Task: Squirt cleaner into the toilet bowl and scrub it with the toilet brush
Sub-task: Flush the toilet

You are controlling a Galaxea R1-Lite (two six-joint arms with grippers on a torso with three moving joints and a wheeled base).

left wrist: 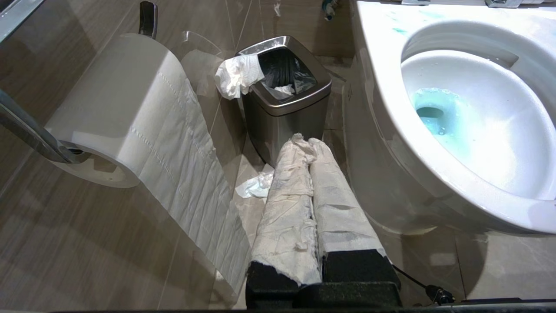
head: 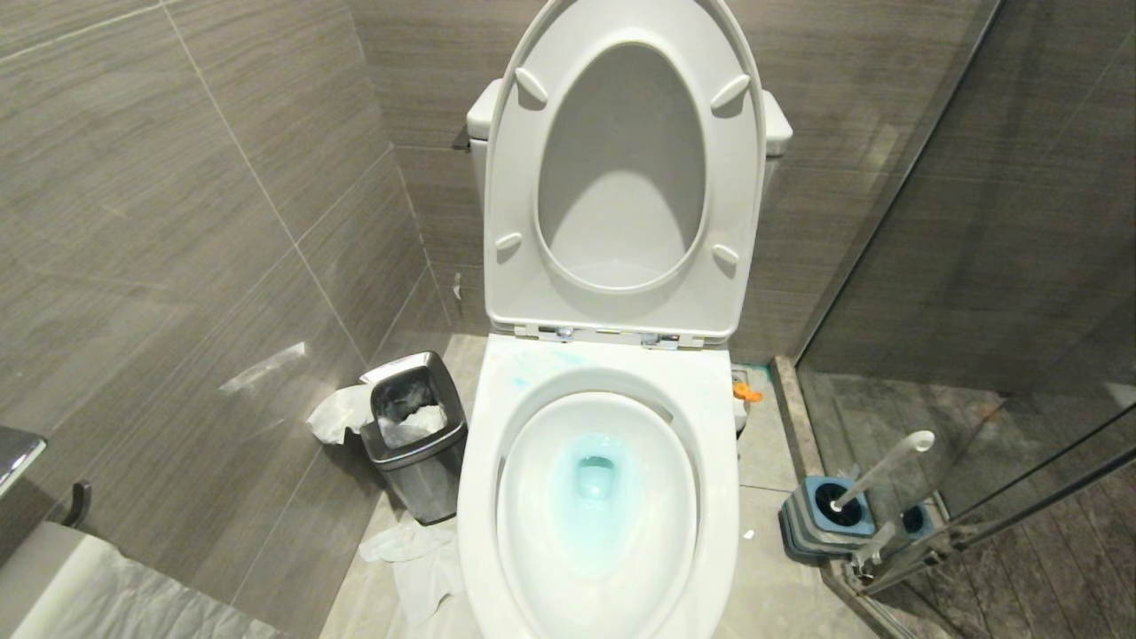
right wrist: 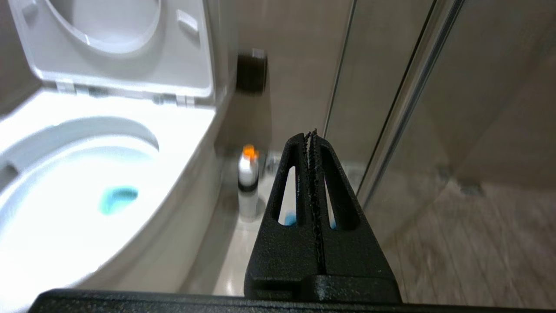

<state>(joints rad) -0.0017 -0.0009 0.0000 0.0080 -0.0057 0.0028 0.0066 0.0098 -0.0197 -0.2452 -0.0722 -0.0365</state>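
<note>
Left of the toilet bowl [head: 600, 497] hangs a paper roll [left wrist: 117, 108], then the steel bin [head: 415, 435] just beside the bowl. The left gripper [left wrist: 309, 143], paper-wrapped, is clenched and empty near the bin. Turquoise cleaner [head: 593, 488] tints the bowl's water. Right of the bowl, the toilet brush [head: 879, 472] stands tilted in its holder [head: 824, 519]. The right gripper [right wrist: 312, 139] is pressed closed, empty.
</note>
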